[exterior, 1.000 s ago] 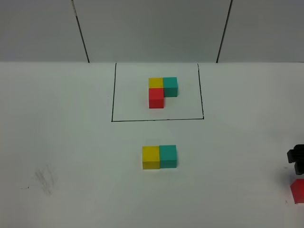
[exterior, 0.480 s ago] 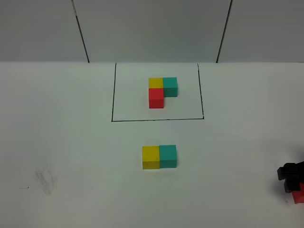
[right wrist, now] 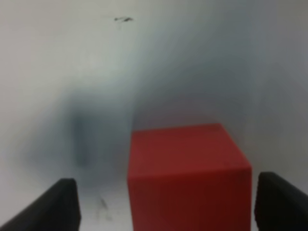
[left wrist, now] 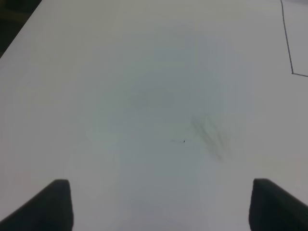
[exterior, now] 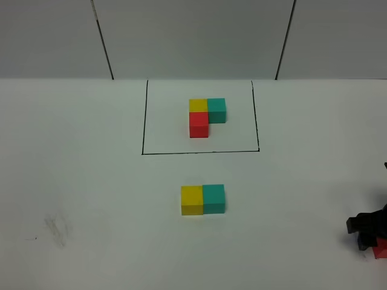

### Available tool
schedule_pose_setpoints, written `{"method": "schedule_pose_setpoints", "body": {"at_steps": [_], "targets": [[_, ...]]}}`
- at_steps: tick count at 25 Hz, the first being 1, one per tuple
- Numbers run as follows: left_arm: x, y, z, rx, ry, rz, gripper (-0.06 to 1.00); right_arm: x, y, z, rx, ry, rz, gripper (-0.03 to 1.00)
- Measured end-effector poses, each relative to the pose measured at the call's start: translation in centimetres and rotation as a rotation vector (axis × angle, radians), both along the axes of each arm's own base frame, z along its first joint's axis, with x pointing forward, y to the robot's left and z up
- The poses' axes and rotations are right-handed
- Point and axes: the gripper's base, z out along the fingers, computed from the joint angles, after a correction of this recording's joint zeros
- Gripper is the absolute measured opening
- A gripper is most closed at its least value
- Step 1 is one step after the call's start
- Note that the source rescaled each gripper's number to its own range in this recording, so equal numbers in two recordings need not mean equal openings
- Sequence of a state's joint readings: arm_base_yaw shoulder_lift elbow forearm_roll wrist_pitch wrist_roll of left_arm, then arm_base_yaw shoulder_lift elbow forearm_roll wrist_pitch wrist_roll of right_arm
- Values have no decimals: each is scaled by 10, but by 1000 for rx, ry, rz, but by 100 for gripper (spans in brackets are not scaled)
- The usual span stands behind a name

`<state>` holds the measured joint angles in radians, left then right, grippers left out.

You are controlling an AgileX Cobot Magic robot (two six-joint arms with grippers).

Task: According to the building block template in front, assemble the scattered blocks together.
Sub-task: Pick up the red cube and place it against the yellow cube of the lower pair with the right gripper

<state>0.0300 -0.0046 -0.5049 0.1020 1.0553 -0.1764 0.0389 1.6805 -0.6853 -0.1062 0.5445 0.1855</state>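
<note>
Black jaws of the right gripper (right wrist: 173, 202) straddle a small matte red cube (right wrist: 187, 173) resting on the white tabletop (exterior: 91, 193). One jaw is almost against the cube's side and bare table shows between the cube and the other, so the grip is not yet clenched. The left gripper (left wrist: 167, 202) hangs spread wide, holding nothing.

Toward the middle, a small yellow cube (exterior: 191, 199) and a teal-green cube (exterior: 213, 198) sit touching side by side, matching the far row of the black-framed L-shaped template (exterior: 205, 115) beyond them. By that, two of the three blocks look placed. What remains is to grasp the red cube, carry it across and set it against the yellow cube's near face.

The high view cuts off the red cube and gripper at its right edge, and only the right wrist view shows how the jaws sit about it. The left wrist view shows only a grey smudge (left wrist: 211, 137) and a corner of the black outline (left wrist: 287, 43).
</note>
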Motion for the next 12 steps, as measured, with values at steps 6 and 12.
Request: {"method": "schedule_pose_setpoints", "body": {"at_steps": [6,12], "targets": [[0,0,0,0,0,0,64,0,0,0,2,0,-2,22],[0,0,0,0,0,0,64,0,1,0,7,-1,-7,1]]}}
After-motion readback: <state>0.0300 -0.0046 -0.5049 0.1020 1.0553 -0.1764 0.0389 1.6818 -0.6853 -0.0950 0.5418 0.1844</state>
